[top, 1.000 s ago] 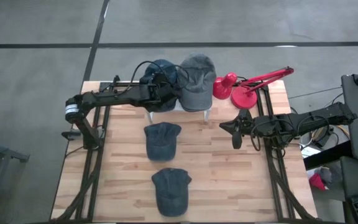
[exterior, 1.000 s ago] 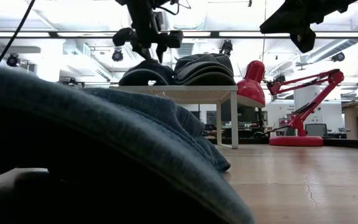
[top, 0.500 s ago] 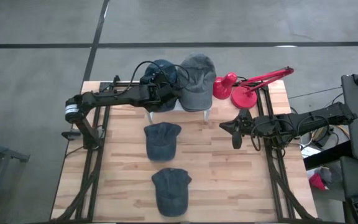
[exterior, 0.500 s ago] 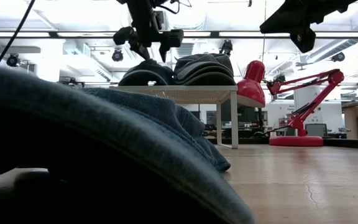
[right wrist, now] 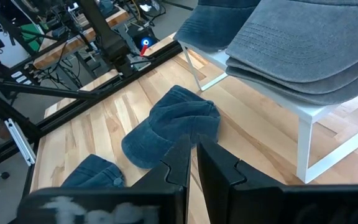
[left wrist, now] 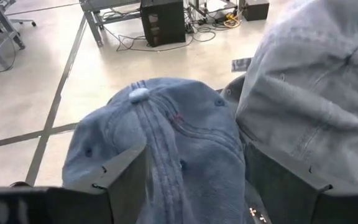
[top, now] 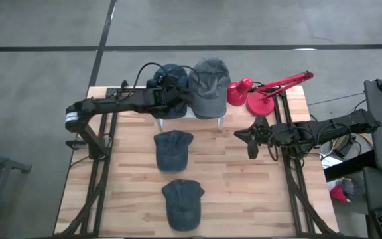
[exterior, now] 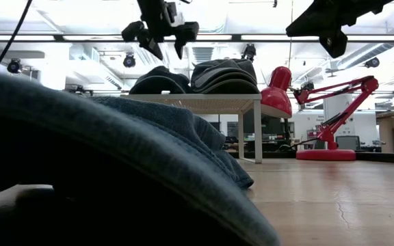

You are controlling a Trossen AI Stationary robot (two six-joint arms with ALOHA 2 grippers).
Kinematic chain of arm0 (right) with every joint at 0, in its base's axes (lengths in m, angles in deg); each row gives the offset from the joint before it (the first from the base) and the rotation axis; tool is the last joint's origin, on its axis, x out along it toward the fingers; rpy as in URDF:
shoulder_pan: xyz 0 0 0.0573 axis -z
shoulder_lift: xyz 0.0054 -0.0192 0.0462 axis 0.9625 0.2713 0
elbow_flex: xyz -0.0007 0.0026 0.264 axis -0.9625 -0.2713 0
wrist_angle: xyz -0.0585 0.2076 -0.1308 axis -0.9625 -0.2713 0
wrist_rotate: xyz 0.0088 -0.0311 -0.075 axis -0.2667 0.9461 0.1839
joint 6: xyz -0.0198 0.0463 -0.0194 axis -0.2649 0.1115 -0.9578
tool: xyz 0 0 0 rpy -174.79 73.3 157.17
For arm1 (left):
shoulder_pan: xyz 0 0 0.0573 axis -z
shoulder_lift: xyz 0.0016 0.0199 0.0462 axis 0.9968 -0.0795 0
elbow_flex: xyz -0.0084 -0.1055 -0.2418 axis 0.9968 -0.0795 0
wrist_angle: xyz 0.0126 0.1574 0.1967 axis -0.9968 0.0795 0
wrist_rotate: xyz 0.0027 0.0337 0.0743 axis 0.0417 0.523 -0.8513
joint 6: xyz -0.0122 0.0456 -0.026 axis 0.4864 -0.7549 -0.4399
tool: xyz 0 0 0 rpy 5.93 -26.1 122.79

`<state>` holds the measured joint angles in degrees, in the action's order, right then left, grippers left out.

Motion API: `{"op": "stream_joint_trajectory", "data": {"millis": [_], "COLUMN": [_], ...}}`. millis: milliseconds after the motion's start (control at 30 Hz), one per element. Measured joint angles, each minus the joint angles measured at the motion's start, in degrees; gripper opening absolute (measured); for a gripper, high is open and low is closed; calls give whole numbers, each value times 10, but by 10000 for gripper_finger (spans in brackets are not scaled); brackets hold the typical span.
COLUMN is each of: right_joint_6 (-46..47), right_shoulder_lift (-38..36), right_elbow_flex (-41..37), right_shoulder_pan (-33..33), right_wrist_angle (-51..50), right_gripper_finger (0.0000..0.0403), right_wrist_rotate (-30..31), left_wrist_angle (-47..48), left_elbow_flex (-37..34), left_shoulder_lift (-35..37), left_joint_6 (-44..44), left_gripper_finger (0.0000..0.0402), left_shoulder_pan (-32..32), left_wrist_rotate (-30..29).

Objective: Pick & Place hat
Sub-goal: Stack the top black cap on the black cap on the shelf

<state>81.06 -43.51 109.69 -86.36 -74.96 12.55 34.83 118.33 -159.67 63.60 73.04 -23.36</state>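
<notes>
The left pincer [exterior: 159, 35] hangs just above the dark blue denim cap [top: 172, 78], its two fingers [left wrist: 114, 180] spread apart on either side of the crown and gripping nothing. That cap sits on the small white stand [top: 204, 113] at the far side of the wooden desk [top: 244, 192], its button top plain in the left wrist view. Touching it, on the same stand, lies a stack of grey caps [top: 211, 83] — paler, with the brims overlapping. Beside the stand a red desk lamp [top: 260, 93] rests on its round base, its arm folded out toward the desk's edge.

Two more denim caps wait on the bare boards: one [top: 172, 149] just in front of the stand, another [top: 181, 202] nearer the front edge, well apart from the first and so near the low camera that it fills much of that view.

The right pincer [top: 252, 138] hovers over the desk's right side, fingers pressed together and empty — pointed toward the stand and the nearer loose cap.
</notes>
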Motion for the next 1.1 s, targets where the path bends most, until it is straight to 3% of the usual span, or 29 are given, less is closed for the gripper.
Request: {"op": "stream_joint_trajectory", "data": {"millis": [300,533,767,967,1100], "right_joint_6": [4,4,4,4,4], "right_shoulder_lift": [0,0,0,0,0], "right_elbow_flex": [0,0,0,0,0], "right_shoulder_pan": [0,0,0,0,0], "right_wrist_angle": [0,0,-1,-1,-1], "right_gripper_finger": [27,27,27,27,27], "right_wrist_rotate": [0,0,0,0,0], "left_wrist_angle": [0,9,93,170,193], "left_elbow_flex": [0,0,-1,-7,-7], "left_shoulder_lift": [29,51,85,100,96], "left_joint_6": [-26,-110,-92,5,93], "left_gripper_finger": [279,278,279,278,277], "left_shoulder_pan": [8,31,72,113,143], "left_wrist_rotate": [0,10,129,270,314]}}
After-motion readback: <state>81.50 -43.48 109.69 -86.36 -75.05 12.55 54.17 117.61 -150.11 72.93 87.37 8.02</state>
